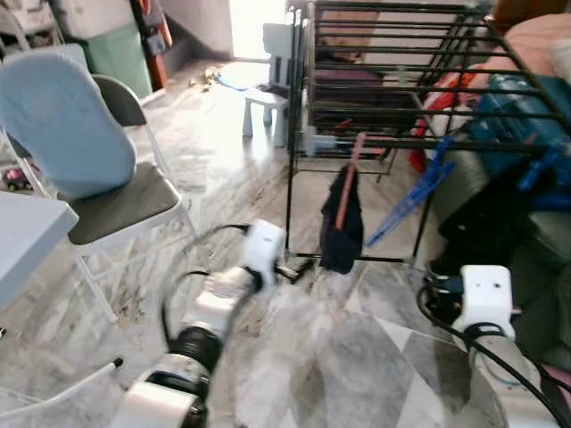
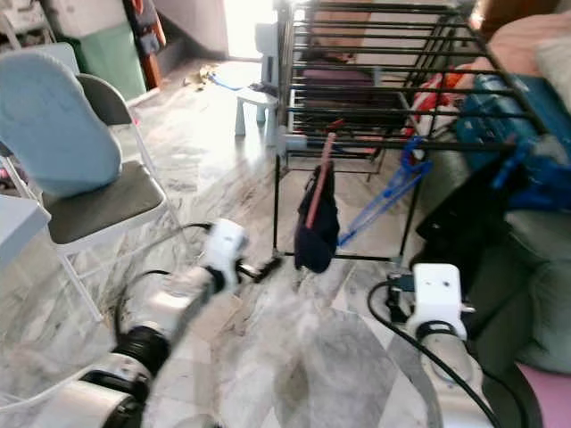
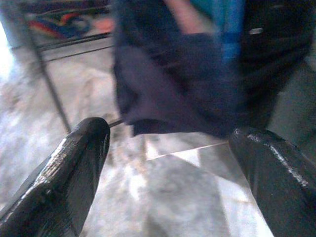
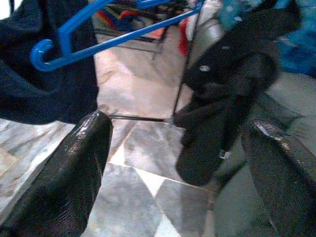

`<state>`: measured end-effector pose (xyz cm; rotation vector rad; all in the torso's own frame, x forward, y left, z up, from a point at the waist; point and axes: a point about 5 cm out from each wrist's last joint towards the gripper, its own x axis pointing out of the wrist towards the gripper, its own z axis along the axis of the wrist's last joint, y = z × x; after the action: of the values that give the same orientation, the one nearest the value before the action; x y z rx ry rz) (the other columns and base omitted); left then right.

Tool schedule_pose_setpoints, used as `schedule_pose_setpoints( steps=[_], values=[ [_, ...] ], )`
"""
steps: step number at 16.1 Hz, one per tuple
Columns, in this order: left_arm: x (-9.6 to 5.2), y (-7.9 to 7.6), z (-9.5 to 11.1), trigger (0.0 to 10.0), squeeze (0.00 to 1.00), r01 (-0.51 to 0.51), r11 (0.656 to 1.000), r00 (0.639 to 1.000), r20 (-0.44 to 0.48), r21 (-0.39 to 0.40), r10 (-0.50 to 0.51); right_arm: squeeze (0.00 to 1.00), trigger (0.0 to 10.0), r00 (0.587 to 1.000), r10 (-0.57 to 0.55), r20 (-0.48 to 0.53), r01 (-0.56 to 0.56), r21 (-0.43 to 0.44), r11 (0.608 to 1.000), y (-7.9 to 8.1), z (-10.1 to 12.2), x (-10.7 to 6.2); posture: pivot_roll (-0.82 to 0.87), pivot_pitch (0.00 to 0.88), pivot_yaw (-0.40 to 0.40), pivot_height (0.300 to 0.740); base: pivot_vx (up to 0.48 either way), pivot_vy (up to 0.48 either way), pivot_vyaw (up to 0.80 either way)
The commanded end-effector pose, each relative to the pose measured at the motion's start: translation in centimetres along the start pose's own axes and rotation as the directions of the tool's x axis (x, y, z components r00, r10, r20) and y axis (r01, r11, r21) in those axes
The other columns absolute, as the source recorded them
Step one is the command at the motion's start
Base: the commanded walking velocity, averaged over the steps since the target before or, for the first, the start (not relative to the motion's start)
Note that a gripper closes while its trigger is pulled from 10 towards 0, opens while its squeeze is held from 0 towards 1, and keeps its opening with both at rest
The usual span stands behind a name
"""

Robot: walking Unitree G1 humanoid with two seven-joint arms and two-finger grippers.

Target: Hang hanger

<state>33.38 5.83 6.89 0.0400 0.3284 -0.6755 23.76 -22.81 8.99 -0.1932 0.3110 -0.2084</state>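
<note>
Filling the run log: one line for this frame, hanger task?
left gripper: open, near dark garment | right gripper: open, empty | blue hanger: on drying rack | pink hanger: holds garment

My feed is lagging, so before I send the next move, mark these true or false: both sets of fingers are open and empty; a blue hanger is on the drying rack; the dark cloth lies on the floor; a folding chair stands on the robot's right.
1. Both sets of fingers are open and empty. True: the left gripper and right gripper hold nothing.
2. A blue hanger is on the drying rack. True: it hangs tilted from it.
3. The dark cloth lies on the floor. False: it hangs on the rack.
4. A folding chair stands on the robot's right. False: it stands on the left.
</note>
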Motion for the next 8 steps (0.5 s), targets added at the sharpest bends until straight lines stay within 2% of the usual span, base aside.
schedule_pose_setpoints(
  steps=[1,3,4,5,6,8],
  values=[
    [-0.3,1.1,0.5,10.0,0.00,-0.027,0.999,1.000,0.002,0.026,0.027,1.00,10.0,1.000,0.009,0.018,-0.009,0.009,1.000,0.3,0.4,0.2,0.00,0.000,-0.032,0.740,-0.274,0.000,0.00],
    [-0.3,1.2,0.6,10.0,0.00,-0.029,0.999,1.000,0.002,0.030,0.029,0.99,10.0,0.999,0.011,0.041,-0.012,0.032,0.999,0.6,0.7,0.2,0.01,0.000,-0.031,0.740,-0.274,0.000,0.00],
    [-0.3,1.2,0.6,10.0,0.00,-0.030,0.999,1.000,0.002,0.030,0.030,0.96,10.0,0.999,0.016,0.046,-0.017,0.036,0.999,0.7,0.7,0.2,0.01,0.000,-0.032,0.740,-0.274,0.000,0.00],
    [-0.3,1.2,0.5,10.0,0.00,-0.030,0.999,1.000,0.002,0.031,0.030,0.73,10.0,0.998,0.025,0.055,-0.027,0.043,0.999,1.0,0.8,0.2,0.02,0.000,-0.033,0.740,-0.270,0.000,0.00],
    [-0.3,1.2,0.5,10.0,0.00,-0.030,0.999,1.000,0.002,0.033,0.030,0.03,10.0,0.998,0.031,0.059,-0.035,0.055,0.998,1.2,0.8,0.3,0.02,0.000,-0.034,0.740,-0.274,0.000,0.00],
    [-0.4,1.2,0.4,10.0,0.00,-0.034,0.999,0.999,-0.001,0.036,0.034,0.00,10.0,0.995,0.066,0.074,-0.070,0.049,0.996,2.0,0.9,0.3,0.03,0.000,-0.034,0.740,-0.272,0.000,0.00]
  ],
)
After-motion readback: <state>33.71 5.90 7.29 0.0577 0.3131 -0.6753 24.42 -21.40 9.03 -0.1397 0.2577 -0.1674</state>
